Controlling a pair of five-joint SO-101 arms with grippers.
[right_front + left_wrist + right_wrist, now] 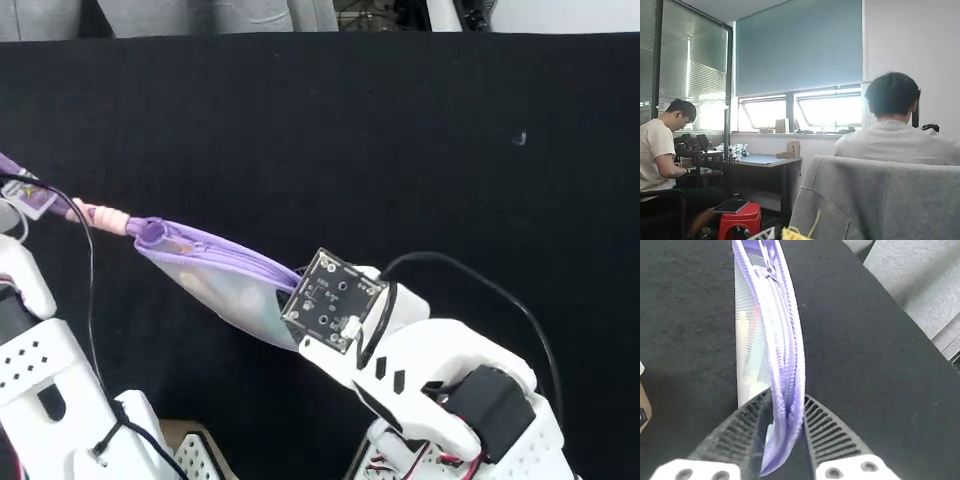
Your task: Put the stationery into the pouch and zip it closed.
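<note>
A purple-edged mesh pouch [225, 275] hangs stretched above the black table [400, 150], running from the left edge towards the middle. My right gripper [785, 415] is shut on the pouch's [772, 340] near end, with the zip edge squeezed between its black ribbed fingers [747, 425]. Coloured stationery [752, 340] shows through the mesh. The zip slider [150, 232] sits at the far end of the zip, and a pink strap [100, 215] runs taut from it to the left arm's end [20, 195] at the picture's edge. In the high view the right wrist's camera board [330, 300] covers the right gripper.
Only black table [185, 435] lies at the near edge between the two arm bases. Grey chair backs [200, 15] stand beyond the table's far edge. The left wrist view looks out into the room over a grey chair [880, 200].
</note>
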